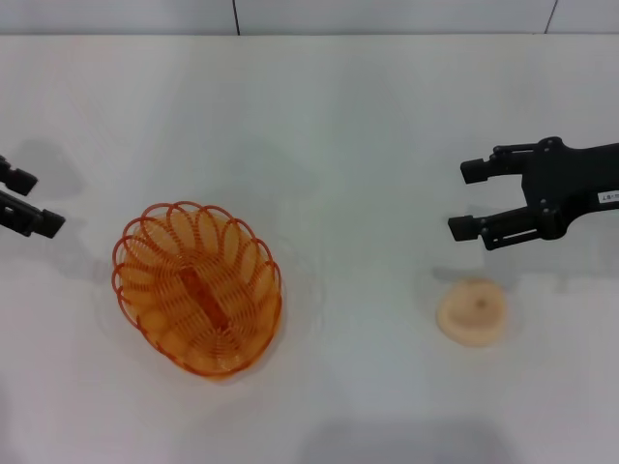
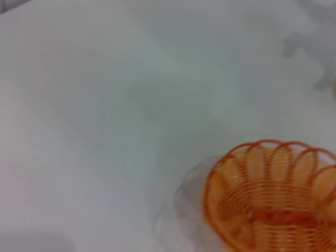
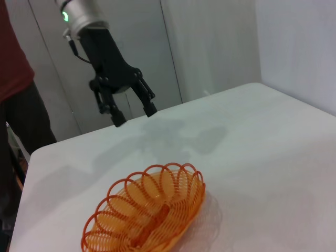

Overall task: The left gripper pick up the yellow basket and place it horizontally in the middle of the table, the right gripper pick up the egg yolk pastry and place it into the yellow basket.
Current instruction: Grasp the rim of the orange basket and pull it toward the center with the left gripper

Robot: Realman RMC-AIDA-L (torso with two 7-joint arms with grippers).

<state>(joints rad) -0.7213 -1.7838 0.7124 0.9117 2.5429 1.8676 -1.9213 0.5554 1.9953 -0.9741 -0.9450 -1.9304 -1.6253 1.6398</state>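
The yellow basket (image 1: 198, 287) stands upright on the white table (image 1: 338, 126) at the left, its long axis slanted. It also shows in the left wrist view (image 2: 273, 194) and the right wrist view (image 3: 147, 212). My left gripper (image 1: 39, 203) is open and empty at the table's left edge, above and to the left of the basket; the right wrist view shows it (image 3: 134, 116) hovering beyond the basket. The egg yolk pastry (image 1: 472, 311) lies on the table at the right. My right gripper (image 1: 464, 200) is open and empty, just behind the pastry and above the table.
A person in a red shirt (image 3: 16, 79) stands beside the table's edge on my left side. A wall with panel seams (image 1: 290, 14) runs behind the table's far edge.
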